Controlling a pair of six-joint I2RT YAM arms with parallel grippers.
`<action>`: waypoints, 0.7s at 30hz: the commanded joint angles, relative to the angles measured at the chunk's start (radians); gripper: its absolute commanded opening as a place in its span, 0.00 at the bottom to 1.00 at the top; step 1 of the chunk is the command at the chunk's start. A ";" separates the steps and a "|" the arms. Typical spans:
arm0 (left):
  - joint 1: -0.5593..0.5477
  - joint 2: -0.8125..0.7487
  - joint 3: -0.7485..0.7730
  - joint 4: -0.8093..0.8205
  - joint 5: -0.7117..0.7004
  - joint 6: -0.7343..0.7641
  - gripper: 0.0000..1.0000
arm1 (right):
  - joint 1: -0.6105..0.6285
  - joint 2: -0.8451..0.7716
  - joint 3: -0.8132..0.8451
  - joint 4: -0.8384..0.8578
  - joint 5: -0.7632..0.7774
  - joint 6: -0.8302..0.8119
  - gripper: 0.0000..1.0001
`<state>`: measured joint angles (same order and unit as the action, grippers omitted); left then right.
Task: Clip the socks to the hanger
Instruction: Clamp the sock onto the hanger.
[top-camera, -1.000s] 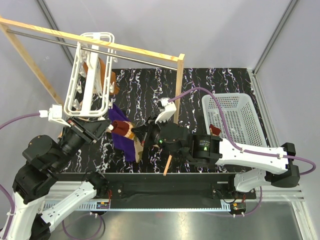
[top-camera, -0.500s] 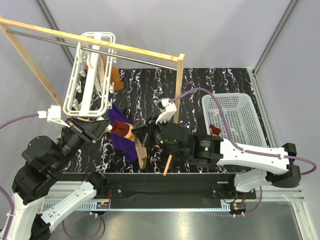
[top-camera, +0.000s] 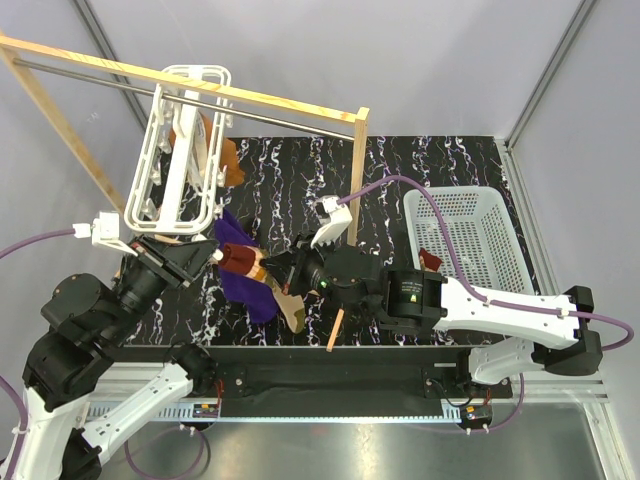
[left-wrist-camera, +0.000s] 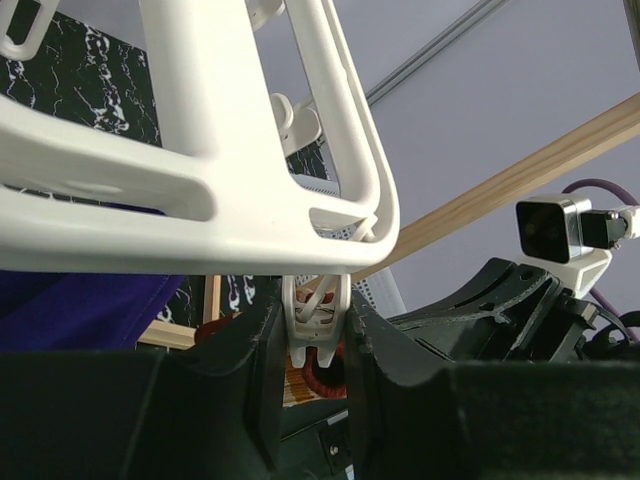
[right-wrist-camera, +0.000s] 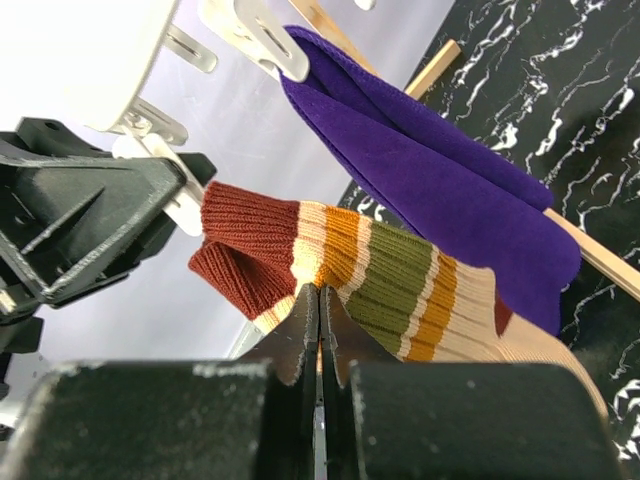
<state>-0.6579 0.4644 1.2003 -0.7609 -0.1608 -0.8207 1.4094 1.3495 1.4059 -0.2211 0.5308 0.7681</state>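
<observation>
Sock (right-wrist-camera: 370, 270): ribbed knit, striped maroon, cream, orange and green; pinched mid-length in the right hand (right-wrist-camera: 318, 300), cuff lifted close under the hanger's corner, toe drooping.
Hanger (top-camera: 180, 150): white double-railed frame, hanging; its corner clip peg (left-wrist-camera: 318, 312) sits between the left hand (left-wrist-camera: 315, 335) fingers.

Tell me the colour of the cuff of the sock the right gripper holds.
The cuff is maroon; the right wrist view shows it best.
</observation>
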 joint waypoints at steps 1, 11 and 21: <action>-0.003 -0.003 -0.004 0.034 -0.008 -0.003 0.00 | 0.008 -0.012 0.011 0.074 -0.015 0.005 0.00; -0.002 -0.007 -0.019 0.052 0.000 -0.015 0.00 | 0.010 -0.006 0.013 0.101 -0.041 0.007 0.00; -0.003 -0.013 -0.021 0.066 0.018 -0.021 0.00 | 0.010 0.033 0.042 0.106 -0.048 -0.004 0.00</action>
<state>-0.6579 0.4633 1.1774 -0.7383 -0.1570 -0.8387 1.4101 1.3785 1.4063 -0.1658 0.4778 0.7677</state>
